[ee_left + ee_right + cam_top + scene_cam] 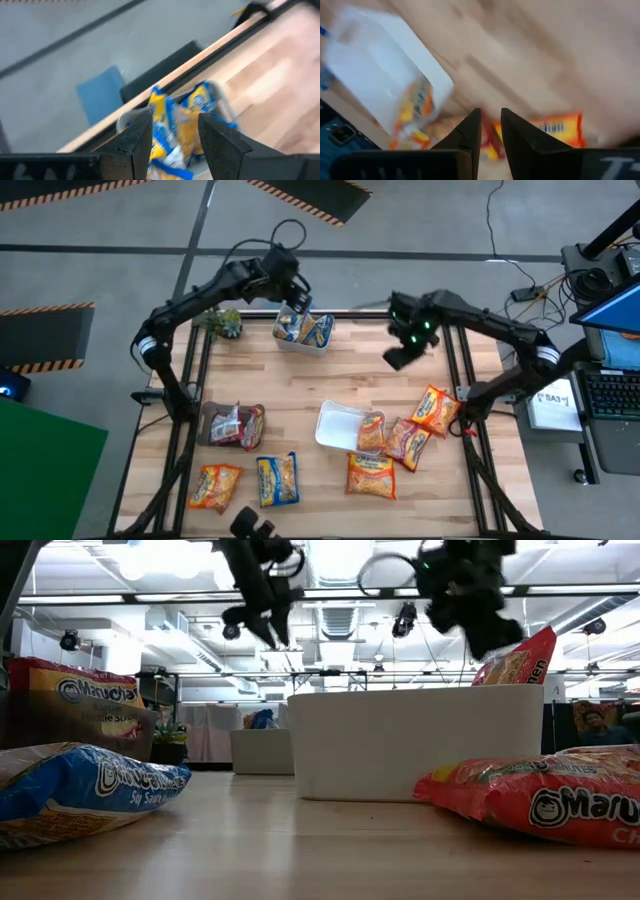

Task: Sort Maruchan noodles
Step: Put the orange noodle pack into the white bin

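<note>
The white tray [340,426] sits near the middle of the wooden table [300,385], and I use it as the landmark.

Far from the white tray, at the back edge of the table, a clear tray [303,332] holds about 2 blue-and-yellow packets [312,329]. The left gripper [295,302] hangs right over them. Its fingers [135,135] are apart, with nothing between them. So the blue kind looks partly sorted.

Inside the white tray, at its right side, 1 orange packet [371,432] leans up. That kind looks just begun.

To the left of the white tray, a dark tray [218,423] holds about 2 red packets [243,425].

Many packets are not in a tray. Just right of the white tray lie a red packet [408,442] and another orange packet [435,410]. In front of the white tray lies a third orange packet [371,475]. In front of the dark tray lie 1 blue packet [277,479] and 1 orange packet [215,486].

The right gripper [401,354] floats above bare wood, behind the white tray and a little to its right. Its fingers [467,134] are close together with a thin gap, and they hold nothing.

I think the job is about half done, with 5 loose packets left.
</note>
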Motion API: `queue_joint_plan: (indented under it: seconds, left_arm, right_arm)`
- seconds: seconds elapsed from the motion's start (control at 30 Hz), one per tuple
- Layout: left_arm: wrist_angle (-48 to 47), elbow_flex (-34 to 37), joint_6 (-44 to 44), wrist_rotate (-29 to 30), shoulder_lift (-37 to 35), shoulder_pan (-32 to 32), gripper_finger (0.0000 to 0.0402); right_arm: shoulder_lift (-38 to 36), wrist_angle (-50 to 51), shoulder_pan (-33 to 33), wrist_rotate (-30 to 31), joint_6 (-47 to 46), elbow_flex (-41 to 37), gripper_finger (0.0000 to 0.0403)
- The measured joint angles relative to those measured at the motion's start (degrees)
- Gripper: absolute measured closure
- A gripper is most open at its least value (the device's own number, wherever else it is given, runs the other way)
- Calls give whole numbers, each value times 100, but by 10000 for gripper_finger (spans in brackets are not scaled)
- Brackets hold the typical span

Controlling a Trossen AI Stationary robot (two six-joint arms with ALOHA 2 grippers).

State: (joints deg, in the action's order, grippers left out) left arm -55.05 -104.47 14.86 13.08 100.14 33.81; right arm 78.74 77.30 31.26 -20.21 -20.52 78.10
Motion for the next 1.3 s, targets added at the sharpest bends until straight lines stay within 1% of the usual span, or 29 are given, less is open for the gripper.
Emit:
queue_joint_plan:
  seconds: [0.17, 0.3, 0.37, 0.53, 0.6, 0.7, 0.87, 1.03, 1.17, 1.23, 1.3]
  left_arm:
    - [3, -407, -86, -89, -2, -273, 260]
    - [32, -492, -69, -105, -5, -595, 260]
    - [33, -491, 0, -107, -6, -775, 260]
    - [-31, -417, 347, -84, -7, -1268, 260]
    - [-78, -404, 429, 46, -7, -1481, 260]
    - [-175, -404, 443, 249, -7, -1746, 260]
    - [-331, -416, 428, 297, -11, -1955, 260]
    - [-508, -419, 423, 303, -103, -2069, 260]
    - [-745, -422, 445, 335, -237, -2237, 260]
    - [-776, -422, 503, 499, -297, -2354, 260]
    - [-768, -423, 533, 689, -359, -2454, 260]
  right_arm:
    - [-526, -13, -214, -10, -859, -1413, 342]
    - [-817, -137, -355, 27, -1550, -2317, 340]
    - [-882, -141, -413, 36, -1620, -2620, 332]
    - [-828, -246, -425, 293, -1543, -3201, 310]
    - [-750, -281, -428, 378, -1444, -3398, 307]
    - [-669, -267, -472, 275, -1425, -3623, 307]
    - [-649, -662, -571, 221, -1547, -3901, 322]
    - [-647, -1487, -576, 221, -1913, -4124, 343]
    - [-645, -2122, -576, 221, -2023, -4239, 356]
    - [-647, -2615, -576, 218, -2236, -4226, 360]
    - [-662, -3366, -576, 224, -2499, -4205, 363]
